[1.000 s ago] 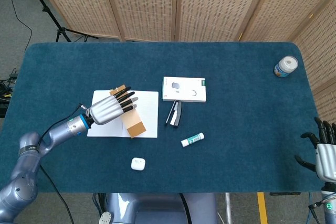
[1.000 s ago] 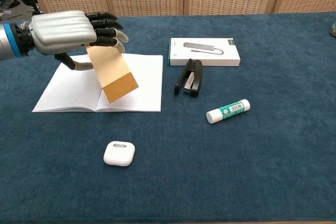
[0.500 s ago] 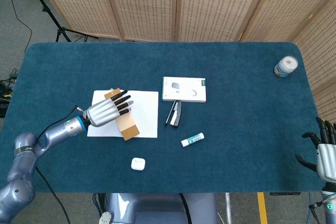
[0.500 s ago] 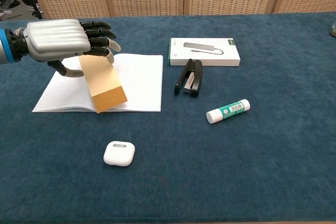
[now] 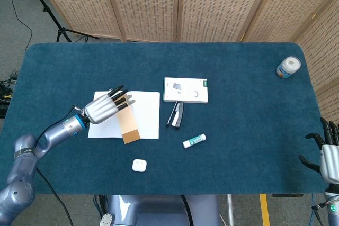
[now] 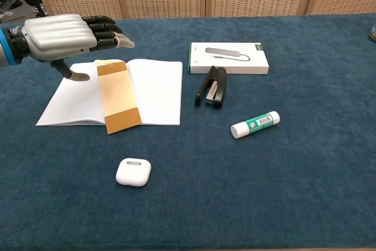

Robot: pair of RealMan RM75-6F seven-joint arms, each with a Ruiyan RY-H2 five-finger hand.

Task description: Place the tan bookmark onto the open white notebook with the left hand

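The tan bookmark (image 6: 118, 97) (image 5: 127, 124) lies flat along the middle fold of the open white notebook (image 6: 155, 89) (image 5: 148, 112), its near end just past the notebook's front edge. My left hand (image 6: 61, 36) (image 5: 103, 108) hovers above the notebook's far left part with fingers spread, holding nothing and apart from the bookmark. My right hand (image 5: 328, 154) is at the table's near right corner in the head view, fingers apart and empty.
A white box (image 6: 229, 57), a black stapler (image 6: 212, 86) and a glue stick (image 6: 255, 124) lie right of the notebook. A white earbud case (image 6: 133, 171) sits in front of it. A small can (image 5: 288, 67) stands at the far right.
The left hand lowered the bookmark onto the notebook and let it go. The bookmark now lies flat, and the hand hovers close by with fingers spread.
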